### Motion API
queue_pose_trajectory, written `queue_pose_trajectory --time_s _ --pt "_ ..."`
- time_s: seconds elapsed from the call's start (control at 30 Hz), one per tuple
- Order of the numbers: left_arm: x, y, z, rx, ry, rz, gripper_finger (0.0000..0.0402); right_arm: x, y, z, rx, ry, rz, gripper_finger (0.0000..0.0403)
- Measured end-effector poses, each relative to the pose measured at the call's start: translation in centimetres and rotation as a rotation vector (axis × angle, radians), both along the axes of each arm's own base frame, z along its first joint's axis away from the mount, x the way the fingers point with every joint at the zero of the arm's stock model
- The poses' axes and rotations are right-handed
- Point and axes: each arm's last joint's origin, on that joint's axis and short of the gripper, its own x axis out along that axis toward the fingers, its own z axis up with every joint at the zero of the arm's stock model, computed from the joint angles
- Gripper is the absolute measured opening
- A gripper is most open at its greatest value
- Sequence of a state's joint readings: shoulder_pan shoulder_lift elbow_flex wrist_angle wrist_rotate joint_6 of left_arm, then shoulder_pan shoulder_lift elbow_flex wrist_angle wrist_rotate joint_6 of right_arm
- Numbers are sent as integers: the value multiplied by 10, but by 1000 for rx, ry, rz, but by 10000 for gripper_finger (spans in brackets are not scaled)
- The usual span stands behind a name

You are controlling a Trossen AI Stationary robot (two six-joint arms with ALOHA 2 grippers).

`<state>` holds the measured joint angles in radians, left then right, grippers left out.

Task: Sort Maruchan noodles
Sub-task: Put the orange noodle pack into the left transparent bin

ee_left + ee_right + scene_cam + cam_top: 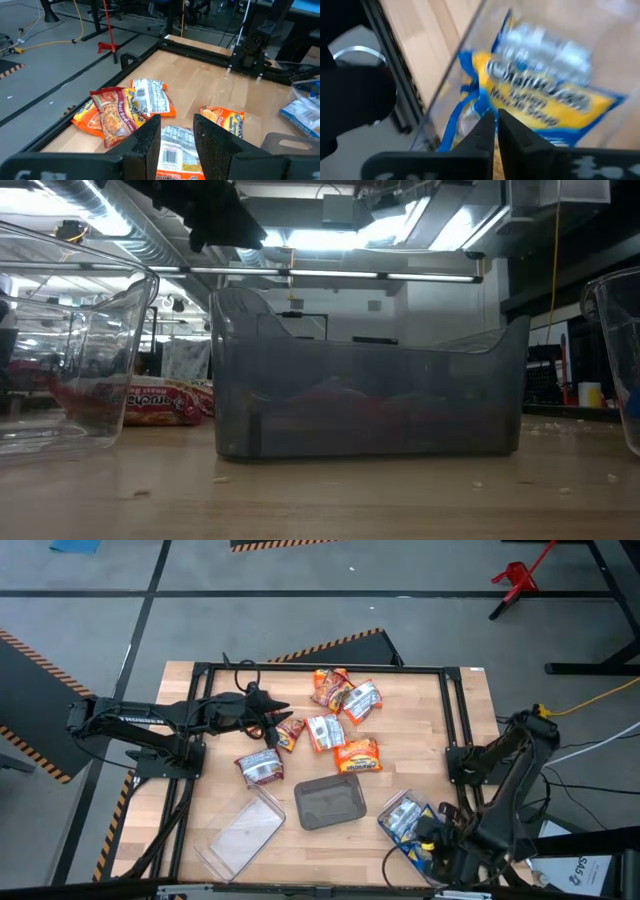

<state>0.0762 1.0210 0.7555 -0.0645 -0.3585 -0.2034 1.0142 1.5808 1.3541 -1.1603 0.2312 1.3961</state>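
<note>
— Where are your grippers sitting right now?

— I'm holding my left gripper (277,722) out over the middle of the table (420,715), high above a dark red packet (290,732). Its fingers (150,142) are standing a little apart with nothing between them. My right gripper (428,840) is hanging low at the near right corner, over the clear tray (398,802) there, and its fingers are nearly touching. I think they are empty, though that wrist view is blurred.

— And the noodles?

— Most are lying loose on the wood. An orange packet, a dark red one and a silver-backed one (362,702) are overlapping near the far edge. Another packet (325,731) is lying face down beside the red one under my left gripper, with an orange packet (357,755) just next to it. One more packet (260,767) is sitting near the left side. The blue-and-white packets (540,95) are lying inside the right tray.

— The other trays?

— A grey tray (330,802) is sitting at the centre front, a clear one (242,833) to its left.
</note>
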Motion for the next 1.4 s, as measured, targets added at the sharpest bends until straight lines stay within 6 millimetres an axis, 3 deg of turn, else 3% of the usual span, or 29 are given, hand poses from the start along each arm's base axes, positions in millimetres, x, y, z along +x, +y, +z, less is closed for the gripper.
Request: queue_pose_trajectory --time_s 0.17,0.33,0.6,0.8,0.93,1.07,1.27,1.4 --pt "-1 0 2 -29 -28 -3 109 3 -7 40 -153 -198 19 10" --pt "-4 -2 6 -59 -63 -27 109 6 -23 64 -345 -360 -32 35" --pt "-25 -6 21 -9 -88 -124 131 39 -60 67 -579 -330 -19 190" --pt "-34 -10 21 -26 -53 -195 158 77 -110 67 -735 -218 -28 291" --pt "-36 -11 15 -64 -2 -211 172 105 -150 66 -733 -108 34 318" --pt "-36 -11 11 -98 33 -204 177 136 -192 58 -667 -88 161 318" --pt "-44 -12 17 -104 -7 -219 176 173 -258 27 -403 -326 304 302" --pt "-54 -12 22 -113 -37 -205 175 183 -290 -6 -389 -483 307 299"
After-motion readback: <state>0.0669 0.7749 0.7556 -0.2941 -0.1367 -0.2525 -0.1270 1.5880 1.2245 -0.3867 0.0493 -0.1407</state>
